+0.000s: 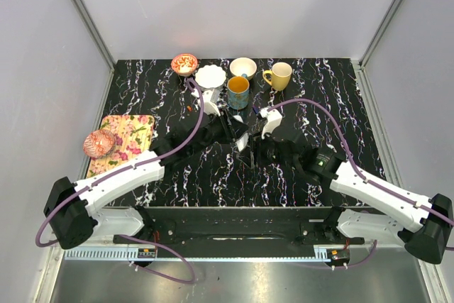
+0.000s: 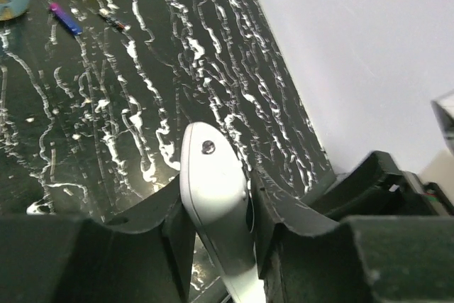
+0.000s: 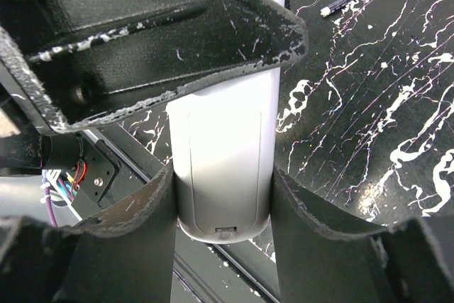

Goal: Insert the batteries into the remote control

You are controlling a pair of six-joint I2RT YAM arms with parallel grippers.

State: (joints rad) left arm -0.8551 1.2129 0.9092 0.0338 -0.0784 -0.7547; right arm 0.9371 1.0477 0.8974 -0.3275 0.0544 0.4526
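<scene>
Right gripper point(image 3: 223, 193), like left gripper point(image 2: 220, 207), clamped on remote control point(image 3: 227, 122); one is best freed for the battery point(image 3: 339, 3) ahead.

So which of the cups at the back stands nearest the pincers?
The blue cup with the orange-yellow inside: it stands forward of the row, toward the arms, while the yellow mug and the white cup sit farther back.
</scene>
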